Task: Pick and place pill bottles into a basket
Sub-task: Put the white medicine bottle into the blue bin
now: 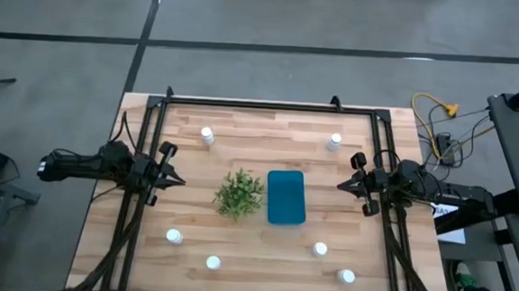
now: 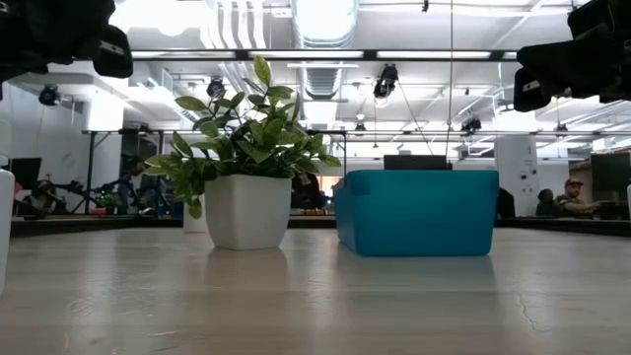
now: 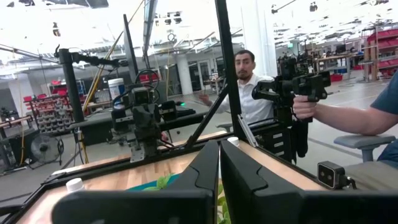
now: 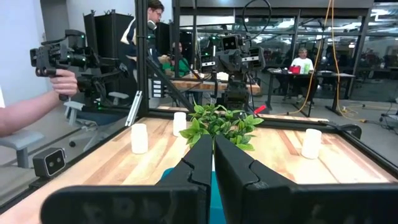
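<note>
The pill bottles and the basket before me show no legible lettering.

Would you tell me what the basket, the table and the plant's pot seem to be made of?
Basket: probably moulded plastic, teal, smooth matte walls with rounded corners.
Table: wood, pale butcher-block strips with visible grain, lightly sealed.
Pot: white, smooth and slightly glossy; ceramic or plastic, I cannot tell which.
</note>
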`<state>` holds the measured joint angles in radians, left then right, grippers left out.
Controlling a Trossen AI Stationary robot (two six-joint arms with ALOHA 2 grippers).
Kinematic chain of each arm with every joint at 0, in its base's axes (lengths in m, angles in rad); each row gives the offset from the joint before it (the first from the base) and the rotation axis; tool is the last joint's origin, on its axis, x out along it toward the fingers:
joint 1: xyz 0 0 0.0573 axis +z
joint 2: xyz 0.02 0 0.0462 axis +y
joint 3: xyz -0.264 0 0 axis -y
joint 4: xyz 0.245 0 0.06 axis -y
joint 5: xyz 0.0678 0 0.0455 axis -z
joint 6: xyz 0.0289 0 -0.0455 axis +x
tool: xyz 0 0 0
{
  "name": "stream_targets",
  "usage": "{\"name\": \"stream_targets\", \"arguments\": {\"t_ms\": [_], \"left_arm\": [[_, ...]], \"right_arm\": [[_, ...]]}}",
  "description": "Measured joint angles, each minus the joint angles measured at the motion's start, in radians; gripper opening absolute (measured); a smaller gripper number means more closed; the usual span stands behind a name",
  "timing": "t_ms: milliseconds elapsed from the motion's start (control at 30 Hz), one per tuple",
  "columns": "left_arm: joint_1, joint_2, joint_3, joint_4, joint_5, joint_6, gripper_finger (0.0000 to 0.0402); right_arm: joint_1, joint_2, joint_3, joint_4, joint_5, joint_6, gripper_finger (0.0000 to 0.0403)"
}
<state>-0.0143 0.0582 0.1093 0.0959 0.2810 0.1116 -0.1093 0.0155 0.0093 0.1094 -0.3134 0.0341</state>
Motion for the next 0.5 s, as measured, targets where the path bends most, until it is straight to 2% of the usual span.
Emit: {"name": "stream_targets", "arguments": {"t_ms": [133, 367, 500], "left_arm": [[0.000, 0.000, 0.000, 0.000, 0.000, 0.000, 0.0000], [0.000, 0.000, 0.000, 0.000, 0.000, -0.001, 0.0000], [0.000, 0.008, 0.000, -0.033, -0.001, -0.002, 0.0000]], "right_arm": [[0.000, 0.000, 0.000, 0.024, 0.000, 0.001, 0.0009], [0.000, 0.000, 0.000, 0.174, 0.000, 0.021, 0.0009], [0.000, 0.000, 0.000, 0.189, 0.000, 0.021, 0.0009]]}}
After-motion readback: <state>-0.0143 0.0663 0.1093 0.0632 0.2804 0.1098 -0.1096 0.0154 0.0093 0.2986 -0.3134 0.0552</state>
